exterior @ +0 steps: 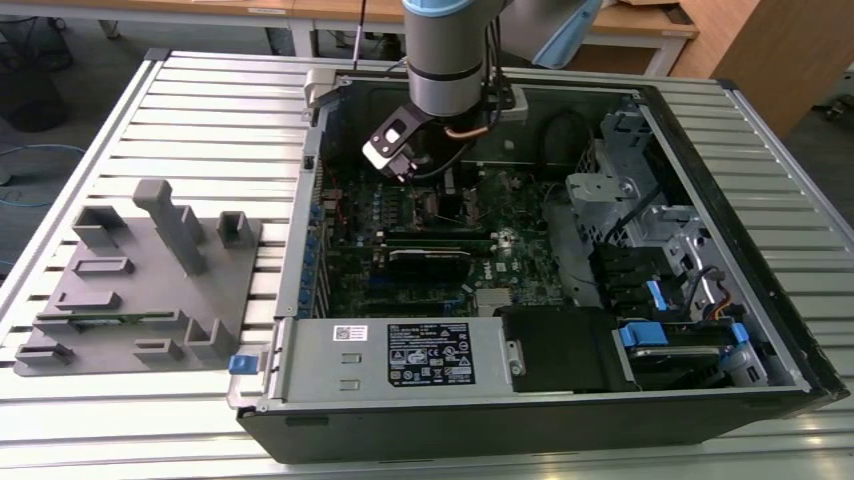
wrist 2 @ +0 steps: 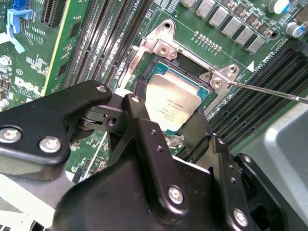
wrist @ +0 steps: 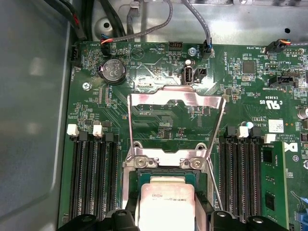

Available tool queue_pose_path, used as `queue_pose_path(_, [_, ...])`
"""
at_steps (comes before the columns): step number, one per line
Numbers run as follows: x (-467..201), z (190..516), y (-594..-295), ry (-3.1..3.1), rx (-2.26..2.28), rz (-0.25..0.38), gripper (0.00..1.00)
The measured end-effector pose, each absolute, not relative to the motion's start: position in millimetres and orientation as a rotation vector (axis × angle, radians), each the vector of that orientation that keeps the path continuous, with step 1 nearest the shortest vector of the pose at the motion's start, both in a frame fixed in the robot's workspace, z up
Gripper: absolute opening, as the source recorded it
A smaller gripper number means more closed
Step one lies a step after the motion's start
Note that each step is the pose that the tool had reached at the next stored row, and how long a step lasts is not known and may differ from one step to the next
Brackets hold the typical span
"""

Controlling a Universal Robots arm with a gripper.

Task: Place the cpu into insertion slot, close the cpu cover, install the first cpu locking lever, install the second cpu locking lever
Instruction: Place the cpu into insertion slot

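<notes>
Arm (exterior: 447, 50) is seen reaching steeply down into the open computer case (exterior: 534, 420), wrist bent over the motherboard. Gripper (wrist 2: 168, 120) is clamped on the cpu (wrist 2: 172, 101), with black fingers (wrist 2: 139, 120) pressed to two opposite edges. The cpu is held at the insertion slot (wrist 2: 188, 61); whether it is seated cannot be told. The cpu cover (wrist: 178, 99) is swung up open. A thin lever rod (wrist 2: 269, 91) is seen beside the slot, which is flanked by memory slots (wrist: 94, 178). A grey fixture tray (exterior: 134, 280) is laid on the slatted table (exterior: 200, 90), off the case at the exterior view's left.
</notes>
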State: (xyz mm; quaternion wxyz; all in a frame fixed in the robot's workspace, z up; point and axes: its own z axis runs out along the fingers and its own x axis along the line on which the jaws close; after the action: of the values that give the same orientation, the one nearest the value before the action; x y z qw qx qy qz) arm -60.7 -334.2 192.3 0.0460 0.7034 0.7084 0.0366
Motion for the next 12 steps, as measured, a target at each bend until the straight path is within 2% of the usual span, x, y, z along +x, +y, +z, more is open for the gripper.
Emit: queue_pose_path(12, [-60.8,189.5,-334.2,2.163,2.147,0.111,0.54])
